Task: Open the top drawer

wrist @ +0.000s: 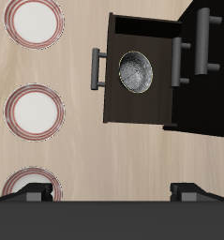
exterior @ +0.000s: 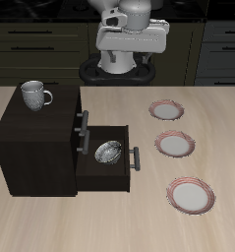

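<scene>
The dark-brown cabinet (exterior: 35,138) stands on the table with its drawer fronts facing the plates. The top drawer (exterior: 78,116) is shut; its short bar handle (exterior: 86,120) shows in the wrist view (wrist: 203,42) too. The drawer one level lower is also shut, with its own handle (wrist: 177,64). The lowest drawer (exterior: 89,169) is pulled out and holds a metal bowl (exterior: 109,153), also seen in the wrist view (wrist: 135,71). My gripper (exterior: 129,54) hangs high near the robot base, well apart from the cabinet. It is open and empty, its fingers (wrist: 34,192) spread wide.
A grey mug (exterior: 33,94) stands on top of the cabinet. Three pink-rimmed plates (exterior: 167,110) (exterior: 174,144) (exterior: 190,194) lie in a row on the table in front of the drawer fronts. The open drawer's handle (exterior: 136,159) reaches toward the middle plate.
</scene>
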{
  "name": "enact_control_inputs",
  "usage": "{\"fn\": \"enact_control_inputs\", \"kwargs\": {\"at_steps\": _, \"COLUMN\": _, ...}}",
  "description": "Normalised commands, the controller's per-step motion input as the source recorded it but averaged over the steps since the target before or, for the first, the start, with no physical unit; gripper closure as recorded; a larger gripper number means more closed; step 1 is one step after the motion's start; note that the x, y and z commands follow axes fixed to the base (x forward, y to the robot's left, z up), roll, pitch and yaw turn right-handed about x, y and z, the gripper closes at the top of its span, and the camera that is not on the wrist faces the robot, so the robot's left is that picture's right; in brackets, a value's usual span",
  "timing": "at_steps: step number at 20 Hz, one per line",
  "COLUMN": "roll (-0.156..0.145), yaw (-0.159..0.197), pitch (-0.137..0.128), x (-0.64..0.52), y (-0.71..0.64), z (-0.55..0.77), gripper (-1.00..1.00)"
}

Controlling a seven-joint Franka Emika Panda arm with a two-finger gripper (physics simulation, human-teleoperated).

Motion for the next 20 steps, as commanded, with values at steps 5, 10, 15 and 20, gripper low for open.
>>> {"fn": "enact_control_inputs", "kwargs": {"at_steps": 5, "roll": -0.08, "yaw": 0.062, "pitch": -0.024, "x": 0.18, "y": 0.02, "z": 0.09, "gripper": -1.0}}
{"fn": "enact_control_inputs", "kwargs": {"at_steps": 10, "roll": -0.095, "yaw": 0.029, "pitch": -0.06, "x": 0.24, "y": -0.04, "z": 0.12, "gripper": -1.0}}
{"fn": "enact_control_inputs", "kwargs": {"at_steps": 15, "roll": -0.096, "yaw": -0.003, "pitch": -0.02, "x": 0.26, "y": -0.07, "z": 0.06, "gripper": -1.0}}
{"fn": "enact_control_inputs", "kwargs": {"at_steps": 20, "roll": -0.102, "yaw": 0.021, "pitch": -0.004, "x": 0.28, "y": -0.07, "z": 0.02, "gripper": -1.0}}
